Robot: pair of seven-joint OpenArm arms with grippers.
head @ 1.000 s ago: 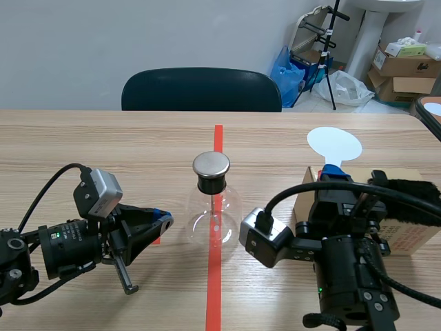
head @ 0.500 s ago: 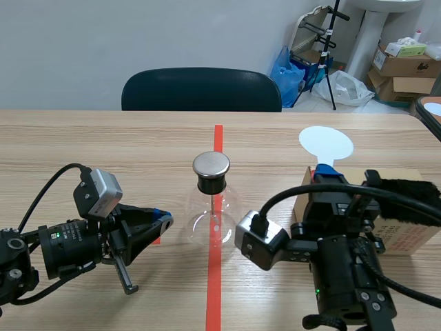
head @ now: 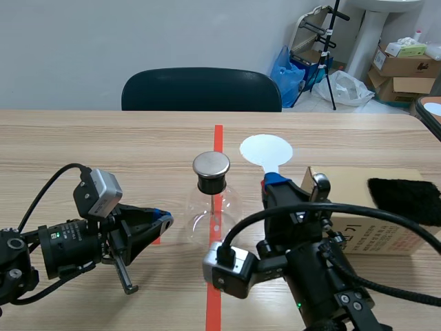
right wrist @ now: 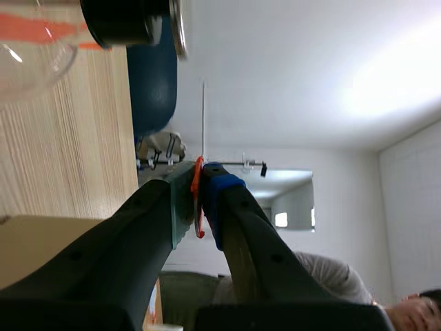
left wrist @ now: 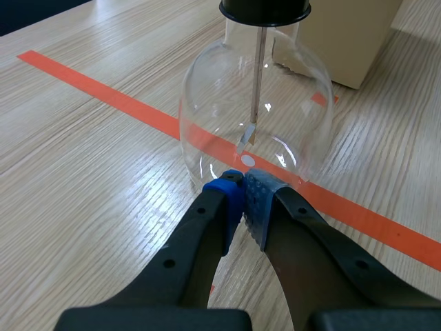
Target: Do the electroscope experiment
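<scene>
The lower part of the white paddle (head: 265, 149) is hidden inside the right jaws, so in the scene view only its round disc and a short piece of neck are seen. In the right wrist view the disc shows only as a thin line, edge-on, and the jaws are pressed on a thin piece with an orange-red rim (right wrist: 198, 200); they are pinching the paddle. What this rim is made of I cannot tell. The right arm (head: 317, 276) covers the near corner of the cardboard box (head: 372, 221). At the border of the right wrist view there is a part of a person in a grey top (right wrist: 324, 272).

The glass flask (head: 212, 207) stands in the middle of the worktop (head: 103, 152), on the orange-red tape line (head: 218, 138). Its metal cap (head: 211, 164) has the paddle's disc close beside it, toward the right edge, with a narrow gap between them. The left jaws are pressed together on nothing, pads (left wrist: 231, 196) meeting, low over the worktop just beside the flask wall, toward the left edge. Through the glass a thin rod (left wrist: 258, 76) with a small leaf (left wrist: 246, 134) at its end is visible.

The worktop is light wood. A black cloth (head: 406, 196) lies on the box near the right edge. Behind the far edge stand a dark chair (head: 201, 89), a grey wall and some cartons (head: 403, 65).
</scene>
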